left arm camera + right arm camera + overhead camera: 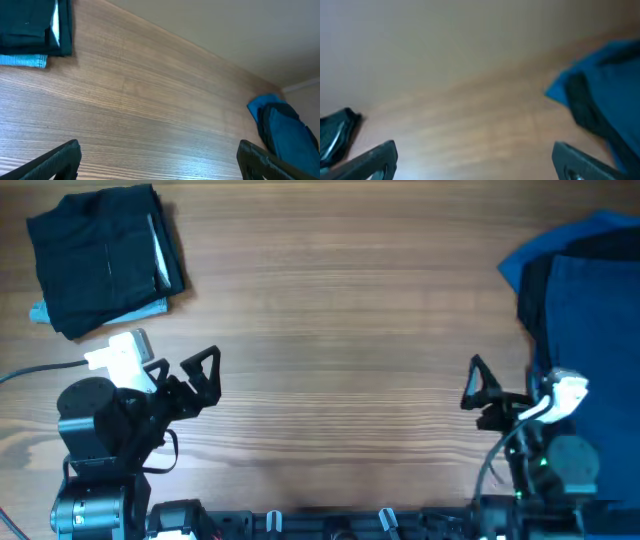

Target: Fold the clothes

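A folded stack of dark clothes point(105, 255) lies at the table's far left, with a light blue garment under it; it also shows in the left wrist view point(35, 27) and at the edge of the right wrist view point(335, 132). A loose pile of blue and dark clothes point(585, 310) lies at the right edge, and shows in the left wrist view point(285, 132) and the right wrist view point(600, 95). My left gripper point(197, 375) is open and empty near the front left. My right gripper point(478, 395) is open and empty, just left of the pile.
The wooden table point(340, 330) spreads between the stack and the pile. A grey cable point(35, 372) runs in from the left edge. The arm bases stand along the front edge.
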`<state>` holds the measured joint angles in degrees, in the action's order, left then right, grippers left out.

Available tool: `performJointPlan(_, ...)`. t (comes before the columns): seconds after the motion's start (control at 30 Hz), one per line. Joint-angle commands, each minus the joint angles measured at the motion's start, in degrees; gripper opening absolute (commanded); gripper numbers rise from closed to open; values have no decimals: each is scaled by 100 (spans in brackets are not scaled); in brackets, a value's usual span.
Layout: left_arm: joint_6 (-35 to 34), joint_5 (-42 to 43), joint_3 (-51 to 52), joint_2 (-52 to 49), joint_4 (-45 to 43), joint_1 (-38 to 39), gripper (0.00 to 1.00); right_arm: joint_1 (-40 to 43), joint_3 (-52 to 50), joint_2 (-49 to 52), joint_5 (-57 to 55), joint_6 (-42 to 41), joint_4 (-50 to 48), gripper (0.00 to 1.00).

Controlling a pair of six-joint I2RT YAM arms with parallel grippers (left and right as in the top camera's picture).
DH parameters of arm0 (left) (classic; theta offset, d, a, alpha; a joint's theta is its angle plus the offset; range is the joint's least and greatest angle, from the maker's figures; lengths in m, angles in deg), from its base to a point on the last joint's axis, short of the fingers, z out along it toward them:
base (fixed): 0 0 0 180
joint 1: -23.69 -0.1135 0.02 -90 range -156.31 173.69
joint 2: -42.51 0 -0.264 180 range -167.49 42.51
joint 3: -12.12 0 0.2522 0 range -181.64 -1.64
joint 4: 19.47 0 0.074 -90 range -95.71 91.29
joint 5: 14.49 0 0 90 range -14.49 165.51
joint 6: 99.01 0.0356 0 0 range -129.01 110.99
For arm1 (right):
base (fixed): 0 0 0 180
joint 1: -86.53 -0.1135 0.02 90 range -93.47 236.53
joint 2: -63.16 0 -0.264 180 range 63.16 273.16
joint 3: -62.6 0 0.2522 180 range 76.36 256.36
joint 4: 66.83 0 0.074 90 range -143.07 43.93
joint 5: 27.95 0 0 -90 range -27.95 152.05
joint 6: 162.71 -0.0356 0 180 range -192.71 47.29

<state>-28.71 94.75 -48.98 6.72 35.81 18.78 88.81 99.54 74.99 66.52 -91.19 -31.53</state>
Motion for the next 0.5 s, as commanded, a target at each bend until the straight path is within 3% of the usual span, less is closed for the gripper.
performJointPlan(0.0, -48, 24, 20, 9, -15, 31, 100, -24, -820, -599, 509, 155, -909, 100)
performJointPlan(0.2, -48, 22, 20, 9, -15, 31, 100, -35, -1714, -1163, 691, 219, -1945, 100)
performJointPlan(0.3, -48, 24, 20, 9, -15, 31, 100, -61, -1961, -1165, 1320, 979, -2308, 100)
performJointPlan(0.47, -48, 24, 20, 9, -15, 31, 100, -61, -2297, -1165, 1084, 1078, -2774, 100)
